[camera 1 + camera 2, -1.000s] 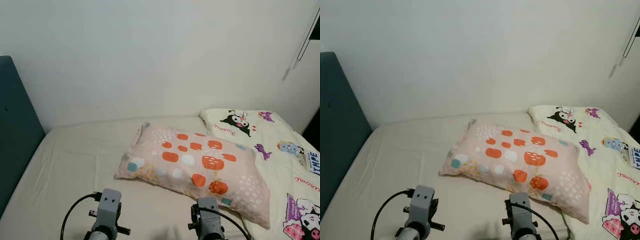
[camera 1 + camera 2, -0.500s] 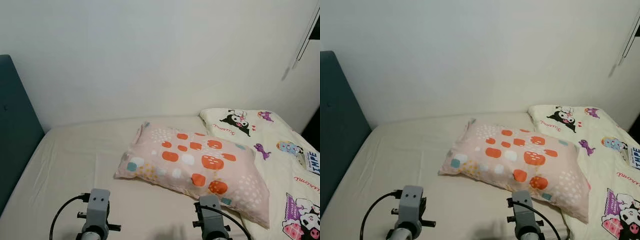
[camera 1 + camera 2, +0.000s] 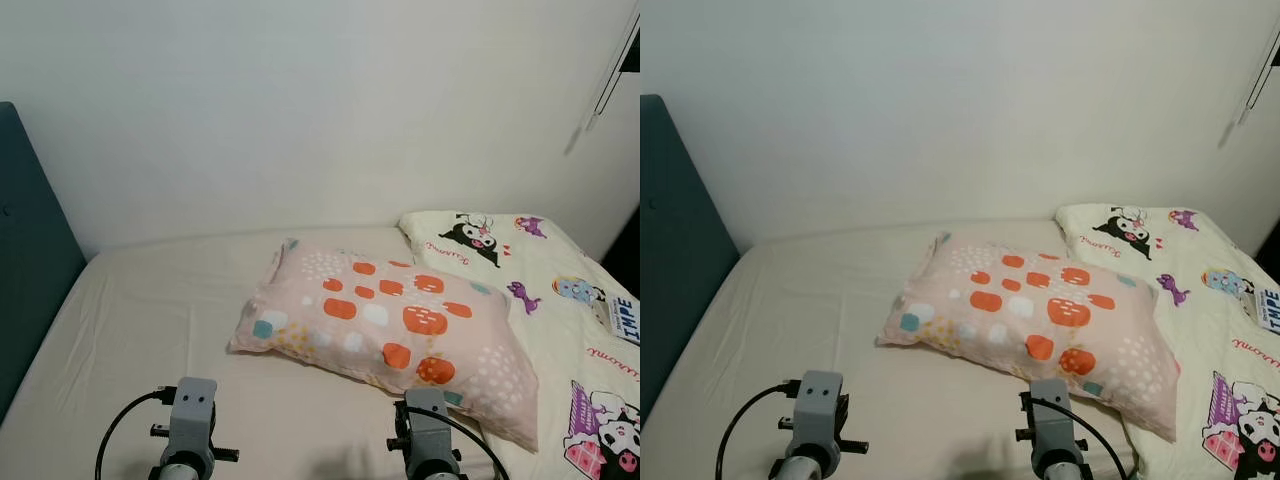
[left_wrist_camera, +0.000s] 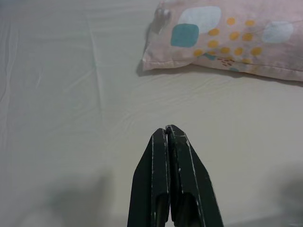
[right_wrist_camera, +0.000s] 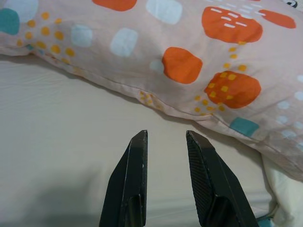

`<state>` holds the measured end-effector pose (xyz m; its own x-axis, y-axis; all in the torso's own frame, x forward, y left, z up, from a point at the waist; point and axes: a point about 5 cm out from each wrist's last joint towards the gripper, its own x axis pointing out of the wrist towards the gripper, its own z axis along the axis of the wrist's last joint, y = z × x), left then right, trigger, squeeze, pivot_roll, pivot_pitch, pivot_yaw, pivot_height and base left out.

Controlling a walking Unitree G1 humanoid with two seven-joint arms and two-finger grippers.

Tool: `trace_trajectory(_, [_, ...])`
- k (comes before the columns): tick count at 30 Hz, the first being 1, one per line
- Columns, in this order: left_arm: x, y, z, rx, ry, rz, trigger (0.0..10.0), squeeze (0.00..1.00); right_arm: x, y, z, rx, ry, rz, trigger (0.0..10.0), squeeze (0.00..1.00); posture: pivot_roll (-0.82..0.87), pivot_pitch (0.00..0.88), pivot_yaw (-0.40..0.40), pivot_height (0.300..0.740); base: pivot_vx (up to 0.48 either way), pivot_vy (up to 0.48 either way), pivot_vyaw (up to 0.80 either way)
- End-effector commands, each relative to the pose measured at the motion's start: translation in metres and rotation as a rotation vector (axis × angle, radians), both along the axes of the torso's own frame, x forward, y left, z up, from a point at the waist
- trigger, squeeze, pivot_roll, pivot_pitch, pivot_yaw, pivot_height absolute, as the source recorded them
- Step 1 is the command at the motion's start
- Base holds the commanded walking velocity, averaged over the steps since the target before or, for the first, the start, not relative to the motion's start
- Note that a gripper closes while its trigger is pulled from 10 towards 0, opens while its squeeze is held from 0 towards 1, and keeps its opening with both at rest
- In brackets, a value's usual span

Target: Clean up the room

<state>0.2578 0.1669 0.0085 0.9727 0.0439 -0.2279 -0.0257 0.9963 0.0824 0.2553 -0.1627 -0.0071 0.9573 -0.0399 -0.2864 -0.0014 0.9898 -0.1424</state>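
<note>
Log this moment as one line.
left gripper shut, above sheet | right gripper open, near pillow edge | nothing held

My left hand (image 4: 166, 130) and right hand (image 5: 166, 137): finger bases cut by the wrist-view frame edges; both arms cut at the bottom of the head views. Pillow (image 3: 385, 335): its far end runs out of frame in both wrist views, and its near right corner hides a strip of the cartoon blanket (image 3: 560, 330). Blanket cut by the right edge beyond the pillow. Printed label (image 3: 625, 322) on the blanket: only partly readable. Teal headboard (image 3: 30, 260), left of the pillow: cut by the frame edge.
</note>
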Motion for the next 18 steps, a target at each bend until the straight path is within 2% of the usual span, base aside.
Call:
trace_trajectory(1, [-0.0026, -0.0002, -0.0027, 0.011, 0.019, -0.014, 10.0, 0.0, -0.0021, 0.0011, -0.0024, 0.026, 0.012, -0.008, 10.0, 0.0, 0.02, 0.108, -0.031, 0.74, 0.0, 0.0, 0.0])
trace_trajectory(18, [-0.0034, -0.0025, -0.0036, 0.015, 0.032, -0.031, 10.0, 0.0, -0.0025, -0.0052, -0.0035, -0.011, 0.021, -0.038, 10.0, 0.0, 0.02, 0.108, -0.032, 0.74, 0.0, 0.0, 0.0])
